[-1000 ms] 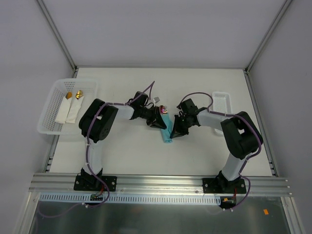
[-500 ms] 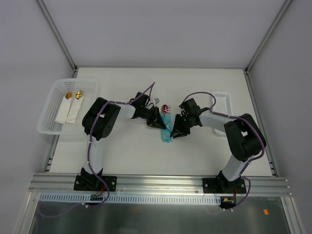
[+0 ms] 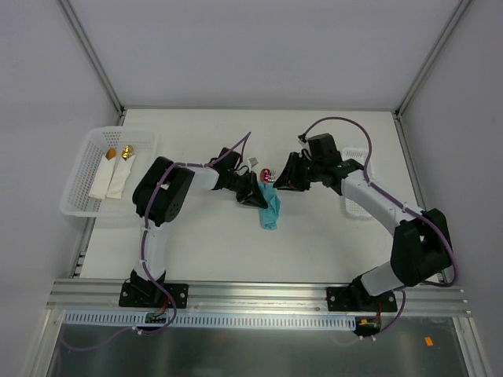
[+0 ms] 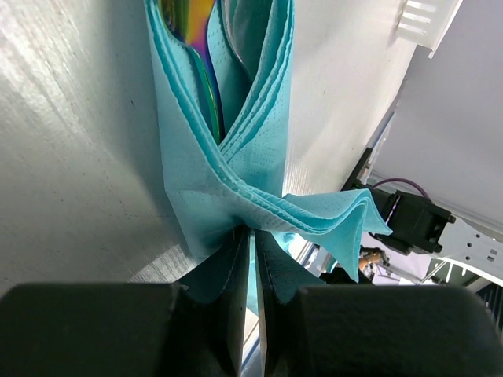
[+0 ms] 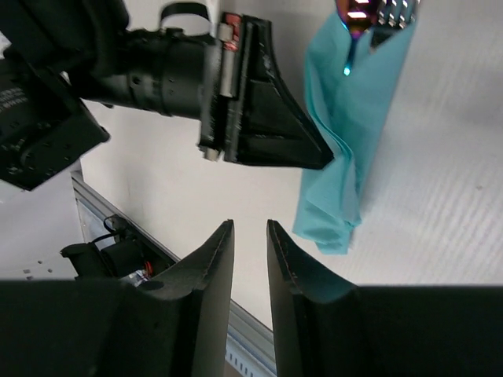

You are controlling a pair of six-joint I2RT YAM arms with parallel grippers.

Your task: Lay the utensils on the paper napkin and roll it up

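The left gripper pinches the folded teal paper napkin, which hides all but the heads of the shiny purplish utensils; the right gripper stands slightly parted, empty.

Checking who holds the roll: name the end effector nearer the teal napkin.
Left. The left end effector is pinched on the napkin at its side. The right end effector hangs apart, up to its right, holding nothing.

A white counter fills the middle, evenly lit, with only faint, soft shadows. Pale grey wall panels close it in at the back and on both sides, joined by slanting aluminium posts. An aluminium rail runs along the near edge, with a glossy grey surface below it.
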